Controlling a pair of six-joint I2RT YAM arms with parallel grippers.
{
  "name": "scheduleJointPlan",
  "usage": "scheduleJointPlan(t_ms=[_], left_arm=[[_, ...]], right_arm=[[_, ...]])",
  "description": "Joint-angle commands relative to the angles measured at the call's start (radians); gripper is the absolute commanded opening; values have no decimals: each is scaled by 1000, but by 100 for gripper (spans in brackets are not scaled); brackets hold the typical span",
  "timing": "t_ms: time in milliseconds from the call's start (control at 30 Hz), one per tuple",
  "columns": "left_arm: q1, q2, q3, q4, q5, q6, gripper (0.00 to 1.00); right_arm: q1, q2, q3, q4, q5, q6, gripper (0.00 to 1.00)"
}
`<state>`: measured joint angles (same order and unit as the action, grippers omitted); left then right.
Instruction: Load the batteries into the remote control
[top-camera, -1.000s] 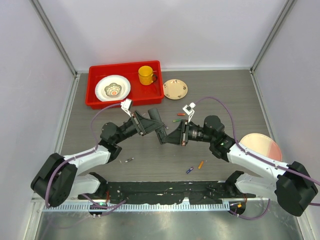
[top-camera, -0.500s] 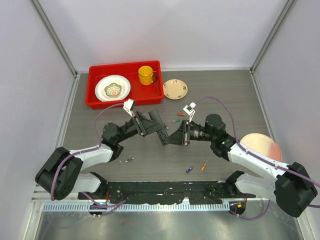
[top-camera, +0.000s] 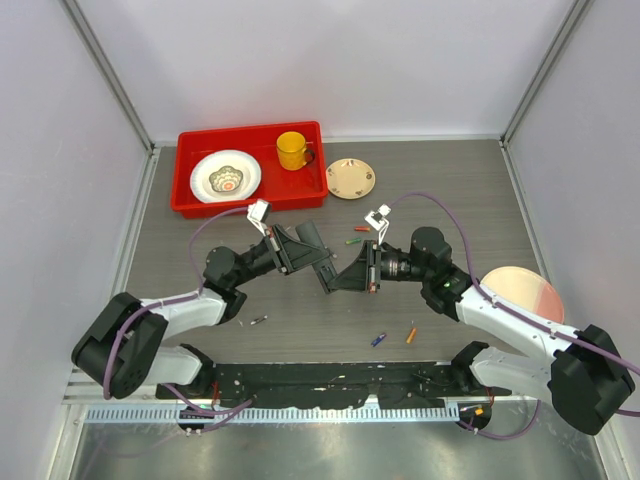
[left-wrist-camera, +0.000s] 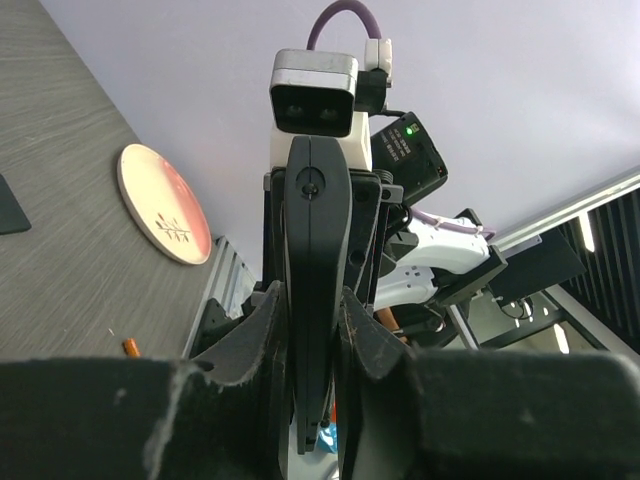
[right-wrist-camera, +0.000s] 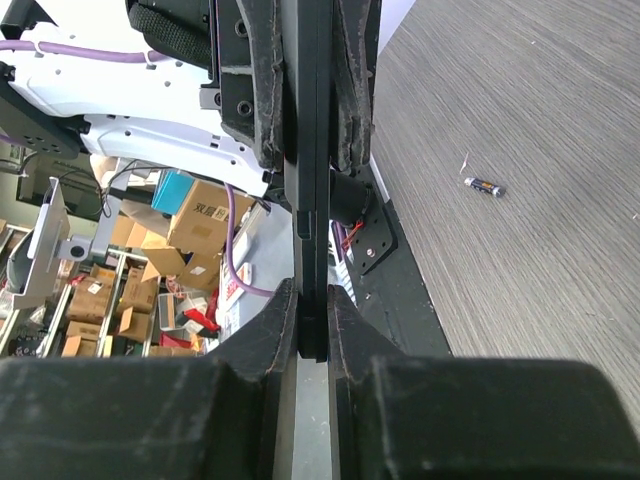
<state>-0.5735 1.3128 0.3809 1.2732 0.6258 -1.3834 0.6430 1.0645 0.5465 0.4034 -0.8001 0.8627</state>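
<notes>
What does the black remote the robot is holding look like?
The remote control is a slim black plastic bar, seen edge-on from both wrist cameras. It is held off the table, its middle pinched in the left gripper, one end in the right gripper. Its buttons and battery slot are not visible.

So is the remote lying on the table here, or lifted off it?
Lifted. The remote control is clamped edge-on at its middle and one end, left gripper and right gripper shut on it, clear of the table.
</notes>
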Motion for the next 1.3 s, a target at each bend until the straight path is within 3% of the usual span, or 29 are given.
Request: scheduleJointPlan(t_ms=[0, 67, 100, 133, 233, 267, 333, 400, 500, 700, 833, 900, 1000, 1267], left_arm=[[3, 2, 3, 84, 40, -14, 6], [3, 5, -2, 81, 29, -20, 0], [3, 3, -7, 77, 20, -20, 0], [3, 0, -10, 59, -1, -16, 0], [4, -46, -8, -113, -50, 39, 0], [4, -64, -4, -164, -101, 62, 0], [4, -137, 10, -344, -155, 147, 0], [4, -197, 44, -548, -242, 234, 0], [3, -288, 55, -664, -316, 283, 0], [4, -349, 4, -643, -295, 267, 0], [3, -369, -57, -585, -279, 222, 0], [4, -386, -82, -571, -270, 208, 0], [4, -424, -114, -571, -265, 201, 0], [4, -517, -154, -621, -273, 205, 0]], right_arm=[[-12, -9, 47, -9, -14, -34, 1], [-13, -11, 56, -41, -5, -59, 1], [-11, -14, 75, -72, 5, -79, 9], [-12, -18, 84, -134, 37, -115, 32], [-13, -44, 148, -321, 148, -195, 52], [-13, -54, 168, -381, 192, -259, 54], [-13, -84, 220, -568, 289, -313, 57], [-13, -103, 260, -744, 482, -370, 57], [-8, -92, 260, -927, 677, -396, 57], [96, -74, 204, -1080, 947, -309, 54], [323, 24, 260, -1172, 1079, -232, 57], [394, 80, 270, -1184, 1113, -203, 61], [458, 101, 250, -1149, 1124, -154, 80], [521, 178, 240, -1157, 1162, -85, 82]])
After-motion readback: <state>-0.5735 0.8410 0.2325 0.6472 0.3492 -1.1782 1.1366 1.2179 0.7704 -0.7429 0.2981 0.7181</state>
